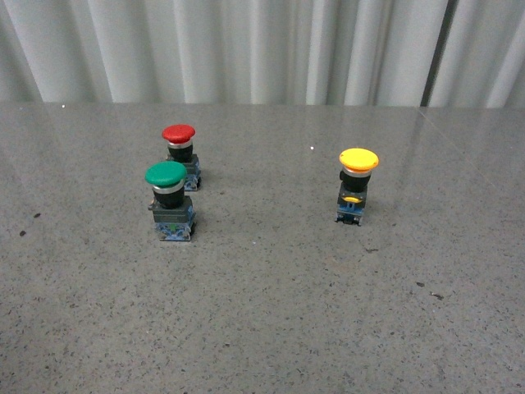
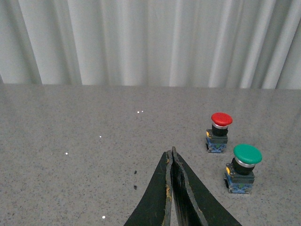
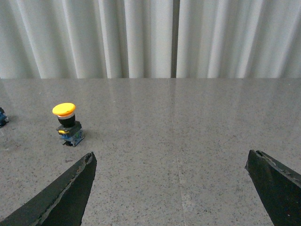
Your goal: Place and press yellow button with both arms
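We judge the yellow-capped plastic push button (image 1: 358,185) light, rigid, tippy: grip its blocky base (image 1: 350,211). Our left fingers (image 2: 157,197) meet; right fingers (image 3: 66,193) spread wide.

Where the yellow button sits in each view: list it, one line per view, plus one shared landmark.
Front view: the yellow button stands right of centre, apart from the green button and red button.
Left wrist view: absent; only green and red show, past the shut left gripper.
Right wrist view: just beyond one finger of the open right gripper.
Shared landmark: the white curtain behind the table.
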